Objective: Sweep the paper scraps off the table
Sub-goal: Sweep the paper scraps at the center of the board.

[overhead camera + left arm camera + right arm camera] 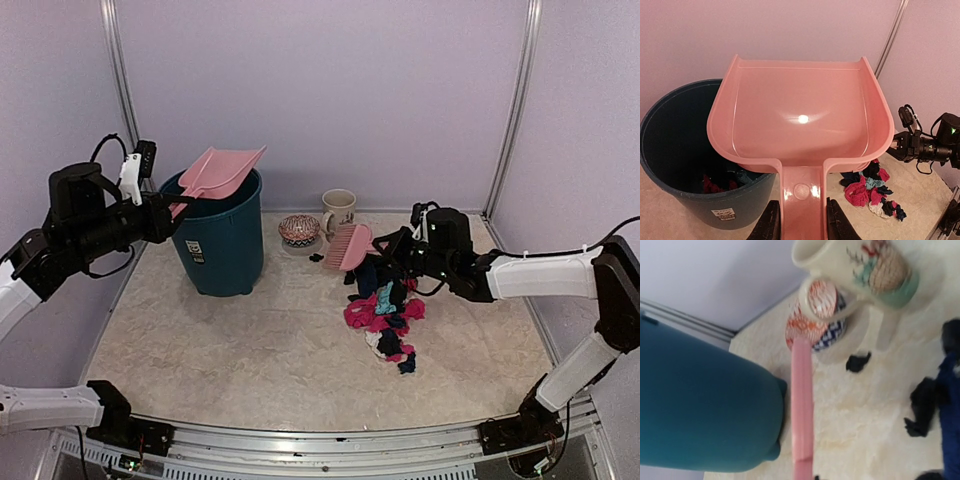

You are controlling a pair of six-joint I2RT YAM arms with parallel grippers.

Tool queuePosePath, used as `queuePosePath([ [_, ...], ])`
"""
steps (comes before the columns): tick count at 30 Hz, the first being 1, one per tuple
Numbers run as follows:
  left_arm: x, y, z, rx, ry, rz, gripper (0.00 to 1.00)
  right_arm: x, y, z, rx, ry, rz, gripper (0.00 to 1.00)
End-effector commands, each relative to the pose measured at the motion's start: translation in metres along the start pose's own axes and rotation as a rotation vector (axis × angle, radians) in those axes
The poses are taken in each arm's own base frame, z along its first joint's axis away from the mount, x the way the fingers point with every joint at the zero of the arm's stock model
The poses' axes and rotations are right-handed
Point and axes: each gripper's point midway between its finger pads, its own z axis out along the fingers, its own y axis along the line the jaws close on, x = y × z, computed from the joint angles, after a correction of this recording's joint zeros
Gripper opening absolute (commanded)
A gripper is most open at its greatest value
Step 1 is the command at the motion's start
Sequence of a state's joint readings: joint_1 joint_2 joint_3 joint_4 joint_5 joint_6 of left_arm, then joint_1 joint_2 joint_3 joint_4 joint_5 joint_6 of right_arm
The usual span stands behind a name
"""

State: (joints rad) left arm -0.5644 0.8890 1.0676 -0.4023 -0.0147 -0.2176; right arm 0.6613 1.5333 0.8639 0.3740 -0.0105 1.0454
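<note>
- The left gripper (801, 226) is closed on the handle of the one pink dustpan (800, 120), with a black finger (771, 222) on each side of it.
- The dustpan is held above the rim of the one teal bin (222, 240), with its mouth raised toward the back wall.
- A few scraps (715, 182) lie at the bottom of the bin, red and dark; they are too dim to count.
- The right gripper (395, 250) is clamped on the one pink brush (348, 246), which hangs just above the table (250, 350) at the far end of the pile.
- Right wrist view: the brush (802, 405) shows as a narrow pink strip between the bin and the crockery.
- One pile (385, 310) of scraps lies on the table right of centre, below the right gripper. It is pink, black, navy, teal and white, and too tangled to count.
- One stray black scrap (316, 258) lies apart from the pile, just beside the bowl (299, 230).
- One patterned bowl and one cream mug (339, 208) stand side by side at the back of the table, between the bin and the right arm.
</note>
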Motion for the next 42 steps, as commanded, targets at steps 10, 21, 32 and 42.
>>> queuePosePath([
  [10,0.013,0.005,-0.003,-0.014,-0.015,0.036,0.0,0.031,0.004,0.082,-0.042,0.099,0.07,0.0],
  [21,0.019,0.005,-0.004,-0.006,-0.009,0.04,0.0,0.051,-0.018,0.116,0.004,0.158,0.122,0.0],
  [32,0.023,0.007,-0.003,-0.015,-0.001,0.057,0.0,0.044,-0.048,0.132,0.085,0.136,0.16,0.0],
  [42,0.026,0.009,-0.004,-0.023,0.003,0.061,0.0,0.028,-0.096,0.1,0.193,0.103,0.192,0.0],
])
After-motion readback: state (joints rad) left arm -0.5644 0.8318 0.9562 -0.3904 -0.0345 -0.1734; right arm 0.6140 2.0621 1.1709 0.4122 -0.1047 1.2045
